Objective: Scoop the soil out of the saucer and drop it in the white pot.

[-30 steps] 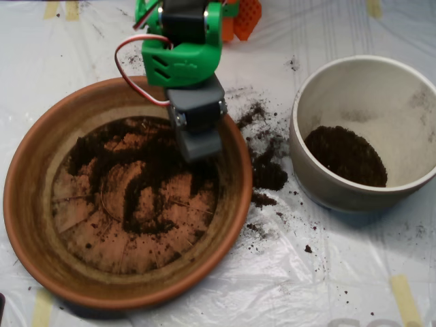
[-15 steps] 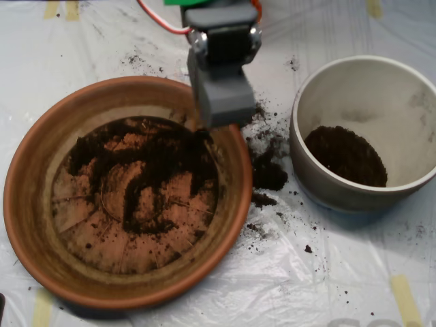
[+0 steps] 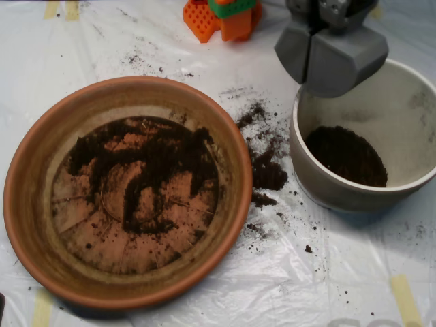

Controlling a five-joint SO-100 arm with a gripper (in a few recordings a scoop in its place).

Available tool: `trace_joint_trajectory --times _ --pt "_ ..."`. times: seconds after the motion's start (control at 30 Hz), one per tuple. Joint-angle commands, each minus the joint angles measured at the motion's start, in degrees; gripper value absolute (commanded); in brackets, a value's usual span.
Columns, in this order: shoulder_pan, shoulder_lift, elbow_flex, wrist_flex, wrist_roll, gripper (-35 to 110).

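The grey tool (image 3: 325, 60) hangs over the back-left rim of the pot (image 3: 320, 184), its two shells pressed together along a thin seam; the pot sits at the table's (image 3: 204, 310) right edge with a dark mound of soil (image 3: 346, 155) inside. The saucer (image 3: 27, 204) fills the table's left side, soil smeared over its ridged base; more soil lies spilled on the table between saucer and pot.
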Motion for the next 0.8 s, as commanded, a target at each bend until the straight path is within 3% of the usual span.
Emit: trace_joint_trajectory --times 0.0,0.07,0.13,0.47,0.77 --pt "-2.55 1.05 -0.09 -0.44 0.26 18" --pt "-2.64 0.88 1.32 -0.79 0.62 36" --pt "-2.11 1.14 2.55 -1.05 0.35 42" --pt "2.29 4.57 3.87 -2.02 2.46 41" --pt "19.25 6.5 7.21 -3.52 5.71 43"
